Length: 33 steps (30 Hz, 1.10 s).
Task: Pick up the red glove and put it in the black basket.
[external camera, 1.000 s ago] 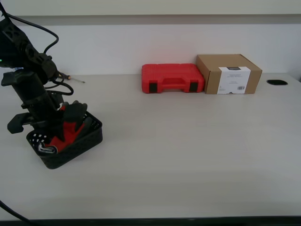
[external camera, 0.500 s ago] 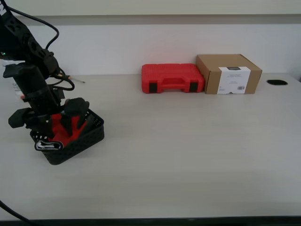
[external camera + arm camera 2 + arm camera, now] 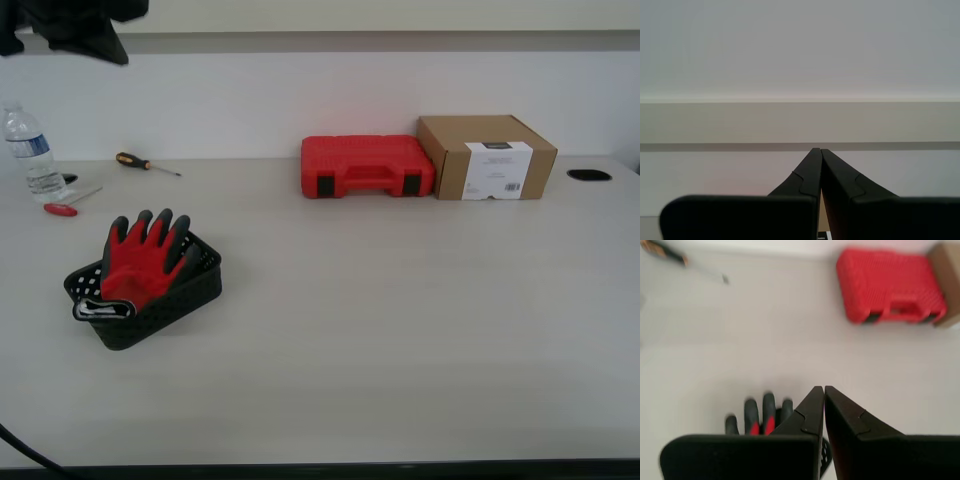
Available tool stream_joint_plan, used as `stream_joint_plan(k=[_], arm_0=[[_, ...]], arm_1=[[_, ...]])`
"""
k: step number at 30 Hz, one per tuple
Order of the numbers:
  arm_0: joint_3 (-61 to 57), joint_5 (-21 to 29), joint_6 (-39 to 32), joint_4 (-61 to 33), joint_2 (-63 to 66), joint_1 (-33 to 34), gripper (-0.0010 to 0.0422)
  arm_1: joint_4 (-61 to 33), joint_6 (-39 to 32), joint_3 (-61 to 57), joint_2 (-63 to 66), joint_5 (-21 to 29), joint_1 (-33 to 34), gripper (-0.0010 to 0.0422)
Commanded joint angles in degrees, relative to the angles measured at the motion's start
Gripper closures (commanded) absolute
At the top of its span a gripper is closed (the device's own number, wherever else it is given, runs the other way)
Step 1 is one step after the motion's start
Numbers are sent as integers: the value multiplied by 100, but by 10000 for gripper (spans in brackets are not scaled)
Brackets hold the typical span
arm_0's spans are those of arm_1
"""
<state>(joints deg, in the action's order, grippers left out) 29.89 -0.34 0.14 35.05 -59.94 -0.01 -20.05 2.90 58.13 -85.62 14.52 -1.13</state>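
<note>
The red glove (image 3: 140,262) lies in the black basket (image 3: 188,288) at the exterior view's left, its dark fingertips sticking out over the far rim and its cuff over the near corner. A dark part of an arm (image 3: 75,25) shows in the top left corner, well above the table. My first gripper (image 3: 824,389) is shut and empty, high above the glove, whose fingertips (image 3: 764,416) show below it. My second gripper (image 3: 820,150) is shut and empty, facing a blank wall. Nothing touches the glove.
A red tool case (image 3: 367,166) and a cardboard box (image 3: 487,157) stand at the back by the wall. A water bottle (image 3: 30,150), a screwdriver (image 3: 145,163) and a small red-handled tool (image 3: 70,205) lie at the back left. A dark hole (image 3: 588,175) is at the far right.
The arm that stood over the basket has let go of the glove and risen up to the top left. The glove stays in the basket.
</note>
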Motion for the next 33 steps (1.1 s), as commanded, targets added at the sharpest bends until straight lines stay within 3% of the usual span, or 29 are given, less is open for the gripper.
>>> stream_joint_plan(k=[1,5,9,33], arm_0=[[7,2,-15,7,0,-4,412],[7,2,-15,7,0,-4,412],[7,4,-15,4,0,-4,412],[7,4,-15,4,0,-4,412]], arm_1=[[236,-35,7,459,-4,7,414],[927,-431,2,1064,-26,11,414],[1311,-501,2,1329,-407,13,414],[1331,-697,-4,1320,-505,9,413]])
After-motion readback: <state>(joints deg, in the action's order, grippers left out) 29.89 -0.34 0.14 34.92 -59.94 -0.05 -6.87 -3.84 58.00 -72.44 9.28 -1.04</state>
